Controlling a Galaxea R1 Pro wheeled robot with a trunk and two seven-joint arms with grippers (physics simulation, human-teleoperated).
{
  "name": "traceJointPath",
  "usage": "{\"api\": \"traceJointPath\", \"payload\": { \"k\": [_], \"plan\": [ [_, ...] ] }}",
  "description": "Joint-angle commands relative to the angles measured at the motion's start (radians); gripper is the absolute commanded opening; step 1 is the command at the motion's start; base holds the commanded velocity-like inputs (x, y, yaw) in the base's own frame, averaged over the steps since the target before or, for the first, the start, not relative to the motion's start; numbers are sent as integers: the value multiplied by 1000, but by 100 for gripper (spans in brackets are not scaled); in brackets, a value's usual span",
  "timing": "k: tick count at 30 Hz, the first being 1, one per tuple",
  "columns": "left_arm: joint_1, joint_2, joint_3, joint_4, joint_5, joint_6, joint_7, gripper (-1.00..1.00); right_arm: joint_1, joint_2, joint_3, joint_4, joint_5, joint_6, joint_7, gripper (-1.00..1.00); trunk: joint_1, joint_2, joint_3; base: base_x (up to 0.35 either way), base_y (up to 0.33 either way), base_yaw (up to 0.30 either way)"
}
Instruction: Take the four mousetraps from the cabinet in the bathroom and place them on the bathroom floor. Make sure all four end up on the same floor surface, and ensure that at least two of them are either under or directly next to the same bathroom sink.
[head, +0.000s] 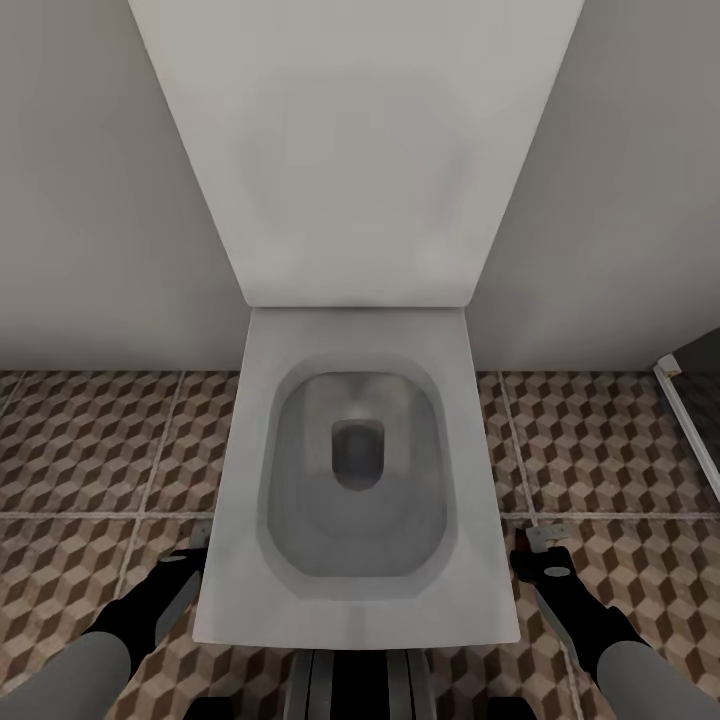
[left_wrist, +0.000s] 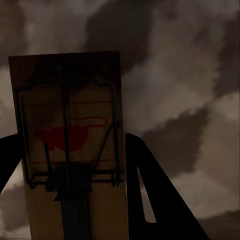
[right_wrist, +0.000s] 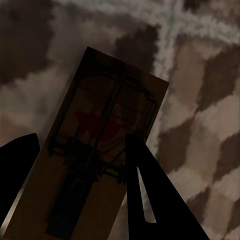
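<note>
Two mousetraps out of the cabinet, none yet set down; sink not reached. Left gripper (head: 196, 540) closed on one mousetrap (left_wrist: 70, 145); right gripper (head: 545, 545) closed on the other mousetrap (right_wrist: 102, 150). Both arms low, forward, either side of a white toilet (head: 355, 610), just above the bathroom floor (head: 90, 440).

We had two arms with pale grey rounded forearms ending in black wrist sections. The left gripper (head: 192, 556) and right gripper (head: 541, 552) were black with light grey plates. Beside the toilet (head: 355, 610), each wrist camera showed black, tapering fingers (left_wrist: 150, 195).
</note>
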Motion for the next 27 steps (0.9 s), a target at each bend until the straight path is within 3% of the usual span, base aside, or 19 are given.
{"api": "traceJointPath", "payload": {
  "k": [1,2,3,27],
  "plan": [
    [0,1,-8,-2,7,5,8,-100,0,-1,9,0,-1,9,-6,-100,0,0,-1,0,0,0],
    [0,1,-8,-2,7,5,8,-100,0,-1,9,0,-1,9,-6,-100,0,0,-1,0,0,0],
    [0,2,-8,-2,7,5,9,-100,0,-1,9,0,-1,9,-6,100,0,0,-1,0,0,0],
    [5,1,-8,6,9,8,9,-100,0,-1,7,0,-4,9,-5,100,0,0,-1,0,0,0]
  ]
}}
